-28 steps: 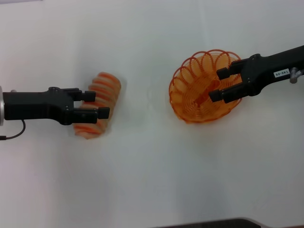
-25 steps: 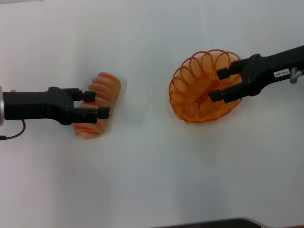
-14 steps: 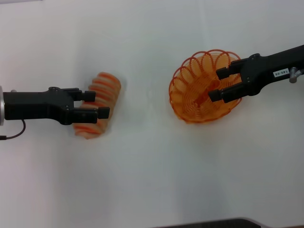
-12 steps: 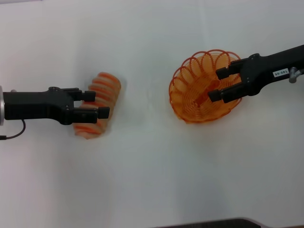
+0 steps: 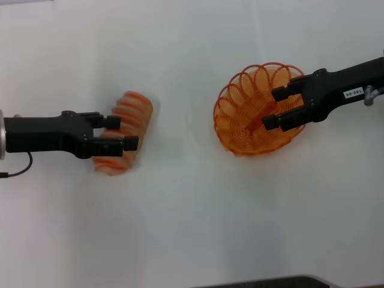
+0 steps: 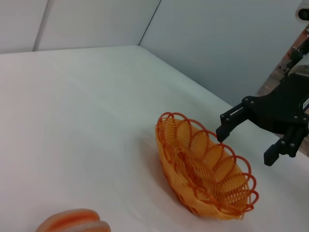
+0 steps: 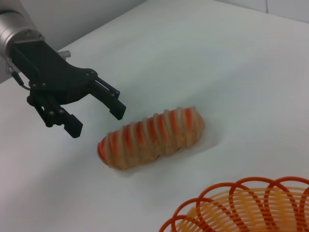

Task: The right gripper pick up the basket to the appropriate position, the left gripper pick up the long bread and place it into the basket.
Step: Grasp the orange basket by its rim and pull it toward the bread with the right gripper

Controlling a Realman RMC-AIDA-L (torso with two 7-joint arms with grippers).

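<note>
The long bread (image 5: 135,108), pale with orange-red stripes, lies on the white table at the left. My left gripper (image 5: 123,133) is open, its fingers above the loaf's middle. The right wrist view shows the left gripper (image 7: 96,120) held above and beside the bread (image 7: 152,135), not touching it. The orange wire basket (image 5: 240,114) stands on the table at the right. My right gripper (image 5: 273,108) is open over the basket's right side. In the left wrist view the right gripper (image 6: 246,145) hangs just above the rim of the basket (image 6: 203,169), apart from it.
The white table (image 5: 192,210) stretches bare between the bread and the basket and toward me. A dark edge (image 5: 270,282) shows at the bottom of the head view. Grey walls (image 6: 217,38) stand behind the table.
My right gripper has crept slightly to the left over the basket. The left gripper, the bread and the basket have not moved.
</note>
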